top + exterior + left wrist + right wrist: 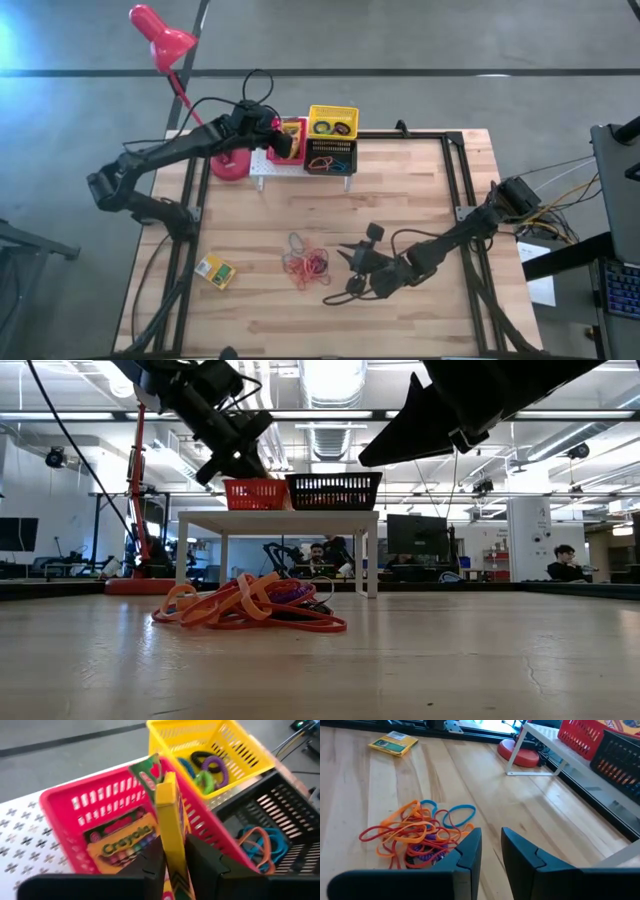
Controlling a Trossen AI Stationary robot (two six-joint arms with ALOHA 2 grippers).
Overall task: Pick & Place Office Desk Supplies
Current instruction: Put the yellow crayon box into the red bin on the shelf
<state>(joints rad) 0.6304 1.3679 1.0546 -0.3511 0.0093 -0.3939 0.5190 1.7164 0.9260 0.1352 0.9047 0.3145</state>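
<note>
Crayola crayon boxes are what we see first: one (172,837) stands on edge, pinched between the left gripper's (175,865) fingers over the red basket (65,802), where another Crayola box (120,840) already lies flat. In the high view the left gripper (281,143) sits at about twelve o'clock on the counter (420,200), above the white perforated rack (262,165) that carries the red basket, the yellow basket (333,110) holding coloured rings (207,767), and the black basket (332,155) holding bands. A third yellow-and-green box (215,271) lies flat at eight o'clock. The tangle of orange-red rubber bands (306,262) rests near the centre, toward six o'clock. The right gripper (490,847) hovers just beside the tangle, at its three o'clock, its fingers slightly apart and holding nothing. A red desk lamp (160,35) stands at eleven o'clock.
</note>
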